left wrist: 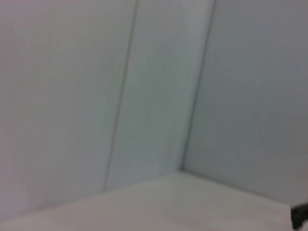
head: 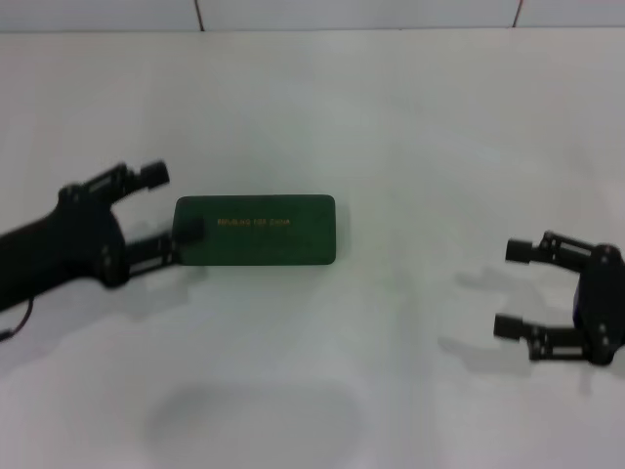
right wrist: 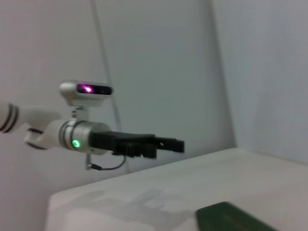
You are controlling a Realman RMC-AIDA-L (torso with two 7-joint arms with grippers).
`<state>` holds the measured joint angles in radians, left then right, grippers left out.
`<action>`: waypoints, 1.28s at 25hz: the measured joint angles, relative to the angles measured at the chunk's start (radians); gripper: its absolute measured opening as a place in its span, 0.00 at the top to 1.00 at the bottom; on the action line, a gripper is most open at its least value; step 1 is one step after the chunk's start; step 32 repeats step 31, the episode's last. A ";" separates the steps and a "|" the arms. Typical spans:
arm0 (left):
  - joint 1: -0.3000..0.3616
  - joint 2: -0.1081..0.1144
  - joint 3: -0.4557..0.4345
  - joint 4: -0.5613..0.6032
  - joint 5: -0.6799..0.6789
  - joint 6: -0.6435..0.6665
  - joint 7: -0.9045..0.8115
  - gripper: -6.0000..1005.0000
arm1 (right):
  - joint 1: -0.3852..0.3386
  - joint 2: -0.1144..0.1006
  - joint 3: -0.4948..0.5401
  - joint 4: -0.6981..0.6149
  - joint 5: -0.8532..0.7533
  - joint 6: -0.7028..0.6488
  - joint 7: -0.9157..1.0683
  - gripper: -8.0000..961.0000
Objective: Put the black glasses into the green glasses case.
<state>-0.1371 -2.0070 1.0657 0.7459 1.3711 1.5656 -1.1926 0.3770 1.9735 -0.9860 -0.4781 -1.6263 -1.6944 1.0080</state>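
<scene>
The green glasses case (head: 256, 230) lies closed on the white table (head: 391, 117), gold lettering on its lid. A corner of it shows in the right wrist view (right wrist: 236, 219). The black glasses are out of view. My left gripper (head: 174, 202) is open at the case's left end; one fingertip (head: 189, 231) hovers well above that end, the other (head: 153, 174) stands beyond it toward the back. The left arm also shows in the right wrist view (right wrist: 134, 143). My right gripper (head: 512, 289) is open and empty, well to the right of the case.
The table's back edge meets a white wall (head: 352, 12) with vertical seams. The left wrist view shows only the wall corner (left wrist: 192, 120) and a strip of table.
</scene>
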 joint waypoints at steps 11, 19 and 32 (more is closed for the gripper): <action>0.116 -0.026 -0.003 0.027 0.188 0.077 0.050 0.14 | -0.049 0.039 0.000 0.018 -0.044 0.000 -0.111 0.09; 0.159 -0.047 -0.006 0.020 0.205 0.098 0.134 0.14 | -0.046 0.047 0.007 0.039 -0.036 0.037 -0.112 0.09; 0.154 -0.043 -0.072 0.015 0.237 0.116 0.112 0.14 | -0.038 0.044 0.012 0.030 -0.013 0.079 -0.112 0.09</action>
